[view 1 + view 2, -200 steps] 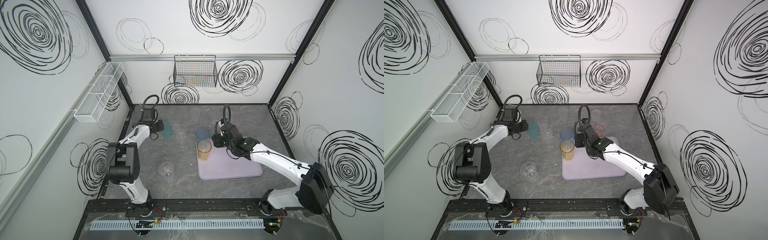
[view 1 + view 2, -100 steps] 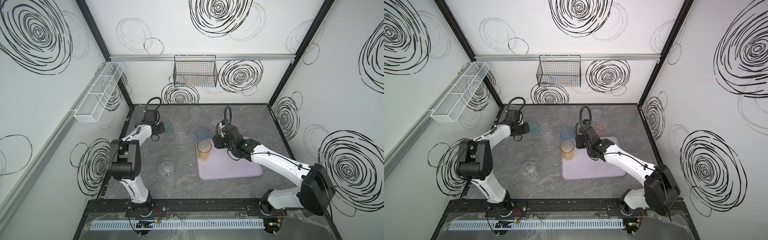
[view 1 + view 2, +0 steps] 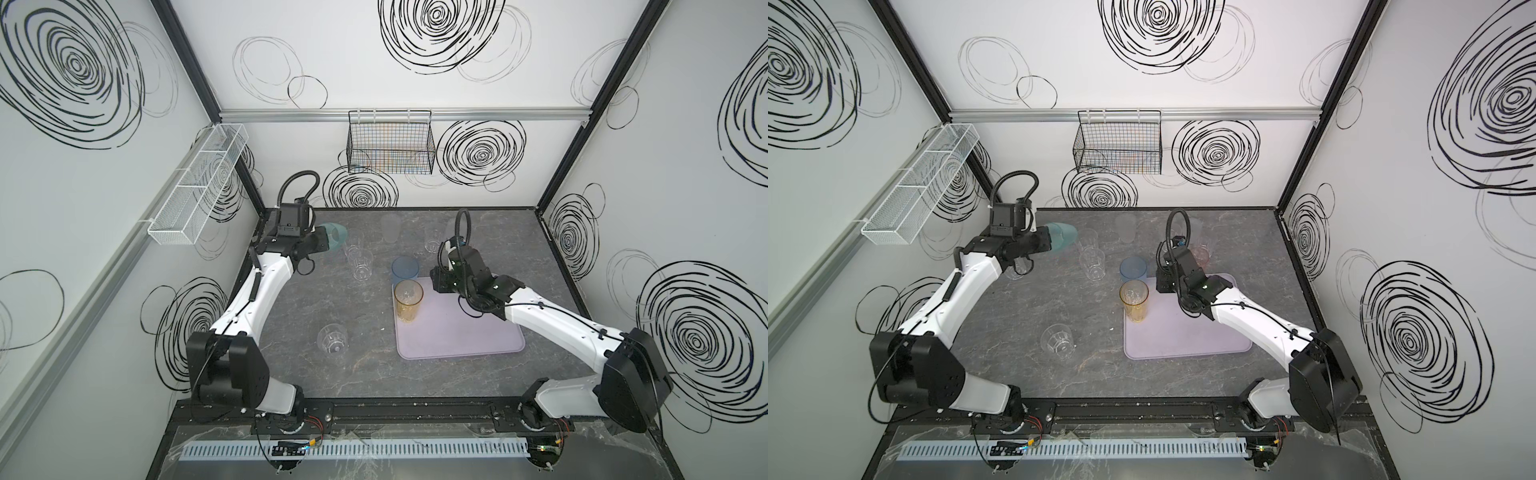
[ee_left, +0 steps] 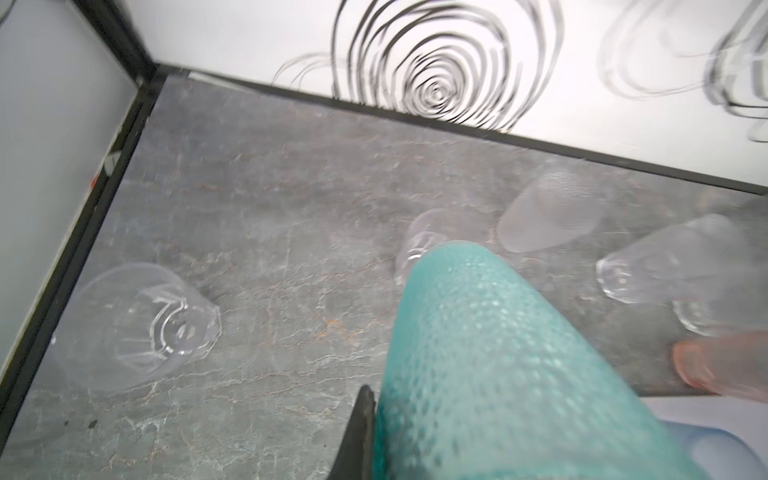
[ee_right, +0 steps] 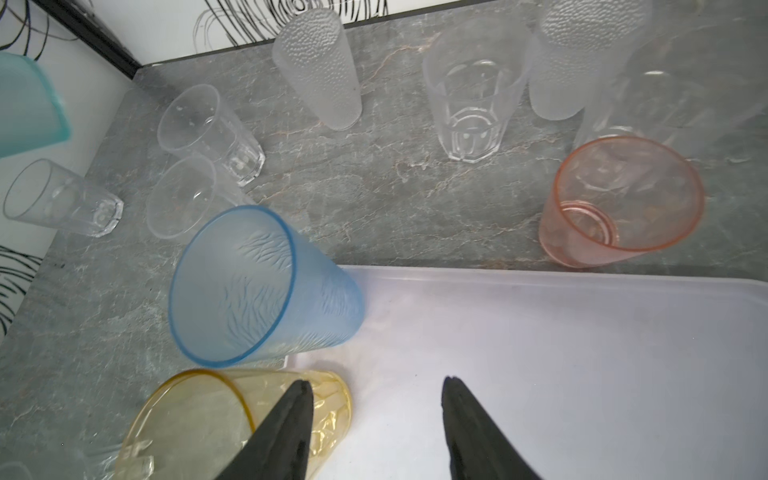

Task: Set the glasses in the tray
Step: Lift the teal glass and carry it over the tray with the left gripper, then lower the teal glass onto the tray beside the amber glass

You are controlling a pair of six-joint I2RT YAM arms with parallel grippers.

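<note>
My left gripper [image 3: 323, 243] is shut on a teal glass [image 3: 333, 235] [image 4: 498, 353] and holds it tilted above the table at the back left; one dark finger [image 4: 361, 432] presses its side. The lavender tray [image 3: 457, 336] [image 5: 540, 353] lies right of centre. An amber glass [image 3: 408, 299] [image 5: 199, 415] stands on its left edge, and a blue glass [image 3: 404, 269] [image 5: 249, 286] stands at its back-left corner. My right gripper [image 5: 376, 382] [image 3: 439, 286] hangs open over the tray's back-left part, with nothing between its fingers.
Behind the tray stand a pink glass [image 5: 623, 199], clear faceted glasses [image 3: 360, 264] and frosted ones [image 3: 390, 227]. One clear glass [image 3: 332, 338] stands alone left of the tray's front. A black wire basket [image 3: 390, 145] and a white mesh basket [image 3: 199, 187] hang on the walls.
My left gripper has shut on the teal glass and raised it off the table, tilting it. The right arm has barely moved.
</note>
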